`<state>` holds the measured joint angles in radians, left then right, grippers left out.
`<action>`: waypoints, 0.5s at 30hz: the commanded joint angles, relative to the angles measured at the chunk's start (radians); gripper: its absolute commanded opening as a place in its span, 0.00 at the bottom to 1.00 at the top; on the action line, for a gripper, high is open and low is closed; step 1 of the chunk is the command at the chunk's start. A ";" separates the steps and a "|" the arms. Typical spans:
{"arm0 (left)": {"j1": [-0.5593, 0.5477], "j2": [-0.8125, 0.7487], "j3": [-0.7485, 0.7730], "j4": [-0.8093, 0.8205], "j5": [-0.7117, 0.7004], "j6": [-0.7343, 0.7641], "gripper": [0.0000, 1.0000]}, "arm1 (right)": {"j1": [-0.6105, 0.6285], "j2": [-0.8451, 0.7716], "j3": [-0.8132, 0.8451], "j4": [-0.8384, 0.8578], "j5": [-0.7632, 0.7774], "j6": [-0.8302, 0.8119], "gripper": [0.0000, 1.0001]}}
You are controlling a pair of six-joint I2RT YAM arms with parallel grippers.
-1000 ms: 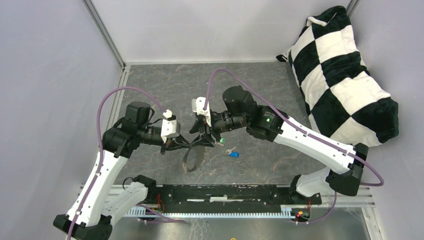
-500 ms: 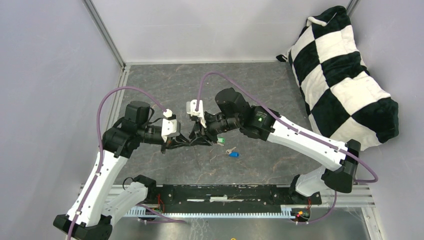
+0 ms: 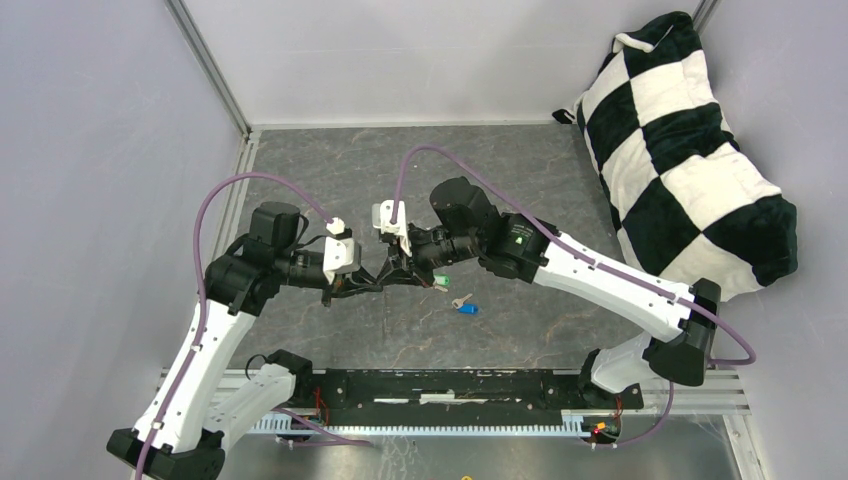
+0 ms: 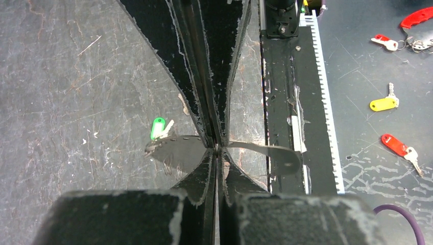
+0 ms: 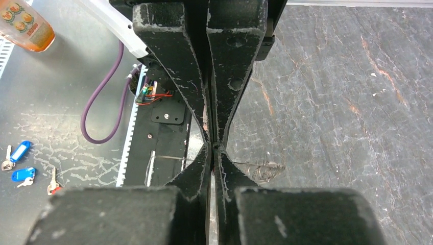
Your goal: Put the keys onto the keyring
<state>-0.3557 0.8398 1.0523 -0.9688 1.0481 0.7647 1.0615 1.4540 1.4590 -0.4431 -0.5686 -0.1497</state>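
My left gripper (image 3: 370,284) (image 4: 217,149) is shut on the keyring (image 4: 176,152), a thin grey band that runs out to both sides of the fingertips. My right gripper (image 3: 393,274) (image 5: 213,145) is shut on the same keyring (image 5: 260,168), tip to tip with the left one above the table middle. In the top view the keyring is seen edge-on, as a faint thin line on the near side of the fingertips. The green-headed key (image 3: 441,283) (image 4: 158,127) lies on the table just right of the grippers. The blue-headed key (image 3: 466,307) lies a little further right and nearer.
A black-and-white chequered cushion (image 3: 690,150) fills the right side. The black rail (image 3: 450,385) runs along the near edge. Below the table edge lie spare keys: yellow (image 4: 383,103), red (image 4: 395,145) and blue (image 5: 20,151).
The right gripper moved left toward the left gripper. The keyring loop that hung down below them is now turned edge-on. The keys have not moved.
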 commanded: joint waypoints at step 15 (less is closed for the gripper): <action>-0.002 0.001 0.026 -0.015 0.042 -0.047 0.46 | -0.033 -0.235 -0.315 0.491 0.049 0.178 0.00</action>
<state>-0.3557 0.8429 1.0542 -0.9588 1.0538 0.7269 1.0512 1.3151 1.2503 -0.2543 -0.4965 -0.0959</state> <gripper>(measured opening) 0.464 0.014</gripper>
